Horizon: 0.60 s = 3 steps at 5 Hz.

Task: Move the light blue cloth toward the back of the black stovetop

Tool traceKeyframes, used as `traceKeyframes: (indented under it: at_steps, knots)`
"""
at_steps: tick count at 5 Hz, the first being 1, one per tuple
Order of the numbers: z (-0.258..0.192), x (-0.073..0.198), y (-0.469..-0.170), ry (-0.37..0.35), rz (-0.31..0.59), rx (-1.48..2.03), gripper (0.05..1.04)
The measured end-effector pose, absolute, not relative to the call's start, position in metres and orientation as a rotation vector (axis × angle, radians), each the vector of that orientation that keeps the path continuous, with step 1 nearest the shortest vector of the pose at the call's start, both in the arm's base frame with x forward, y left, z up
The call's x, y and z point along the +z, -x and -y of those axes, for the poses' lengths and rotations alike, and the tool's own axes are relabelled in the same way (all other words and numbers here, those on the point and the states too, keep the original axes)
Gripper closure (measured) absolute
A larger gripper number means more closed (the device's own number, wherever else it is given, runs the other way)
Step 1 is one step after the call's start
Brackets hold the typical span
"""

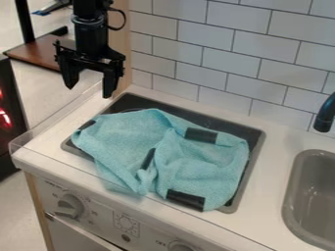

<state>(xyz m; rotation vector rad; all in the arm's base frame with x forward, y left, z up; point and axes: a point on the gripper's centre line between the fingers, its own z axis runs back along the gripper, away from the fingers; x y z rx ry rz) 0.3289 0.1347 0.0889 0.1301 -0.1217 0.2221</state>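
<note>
From where I stand, in the camera view, the black gripper [90,89] hangs at the upper left, above the back left corner of the toy stove. Its two fingers are spread well apart, with nothing between them. Nearest to it is the light blue cloth [128,135], lower down and apart from the fingertips. The cloth lies rumpled over the dark stovetop [230,127], covering most of it, with folds bunched near the middle and one part reaching past the stovetop's front edge. Black strips [186,200] show at several places on the cloth.

Around the stovetop runs the white counter [267,184], with a grey sink [314,196] at the right and a dark faucet [325,115] above it. White tiles [235,39] cover the wall behind. Below the counter's front edge I see a pale knob [68,206] on the left.
</note>
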Motion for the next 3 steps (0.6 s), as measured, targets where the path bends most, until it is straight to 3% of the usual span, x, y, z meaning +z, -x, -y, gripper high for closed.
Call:
traceKeyframes:
  at_steps: [3]
  knots:
    - [-0.093,0.056,-0.315,-0.106,0.045,0.164,0.085]
